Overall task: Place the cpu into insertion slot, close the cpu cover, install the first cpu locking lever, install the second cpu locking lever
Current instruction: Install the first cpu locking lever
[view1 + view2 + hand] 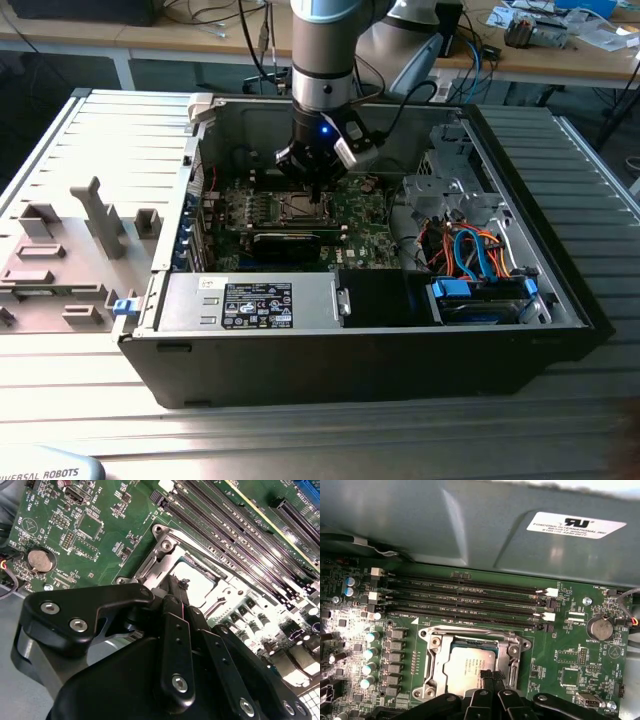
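We have the gripper (489, 676) down over the socket, fingers (176, 596) pinched narrow and holding nothing we can make out.

The cpu (467, 667) sits in the socket right under the fingertips, and the cpu cover (436, 652) frames it, apparently closed flat around it. Risks, as we judge them: the tips are almost on the chip's metal top, so a push off-centre could scratch it or skid onto the cover edge. A cover not fully seated would bind and load the socket pins. Locking levers: cannot tell.
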`<action>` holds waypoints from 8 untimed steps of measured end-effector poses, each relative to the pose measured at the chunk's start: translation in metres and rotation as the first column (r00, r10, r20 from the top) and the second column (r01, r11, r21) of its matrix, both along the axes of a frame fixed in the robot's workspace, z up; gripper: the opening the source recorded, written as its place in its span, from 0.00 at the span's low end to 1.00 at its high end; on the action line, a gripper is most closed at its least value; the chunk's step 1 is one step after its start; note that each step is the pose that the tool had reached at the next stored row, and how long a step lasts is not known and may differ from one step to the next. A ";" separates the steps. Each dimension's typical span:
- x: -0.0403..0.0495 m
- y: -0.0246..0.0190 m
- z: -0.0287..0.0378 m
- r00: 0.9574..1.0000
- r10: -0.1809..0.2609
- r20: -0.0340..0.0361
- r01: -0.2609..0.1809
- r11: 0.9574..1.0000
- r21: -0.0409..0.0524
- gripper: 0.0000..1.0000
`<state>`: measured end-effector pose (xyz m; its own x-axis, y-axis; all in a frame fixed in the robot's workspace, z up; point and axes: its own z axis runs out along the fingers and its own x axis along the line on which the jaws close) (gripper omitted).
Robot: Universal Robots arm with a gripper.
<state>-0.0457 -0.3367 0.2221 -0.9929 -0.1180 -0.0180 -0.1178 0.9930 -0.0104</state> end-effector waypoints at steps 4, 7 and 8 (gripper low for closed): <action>0.0000 0.0000 0.0076 1.000 0.000 0.000 0.000 1.000 0.000 0.11; 0.0000 0.0000 0.0116 1.000 0.000 0.000 0.000 1.000 0.000 0.11; 0.0000 0.0000 0.0125 1.000 0.000 0.000 0.000 1.000 0.000 0.11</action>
<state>-0.0457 -0.3367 0.2346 -0.9929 -0.1179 -0.0181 -0.1178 0.9930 -0.0102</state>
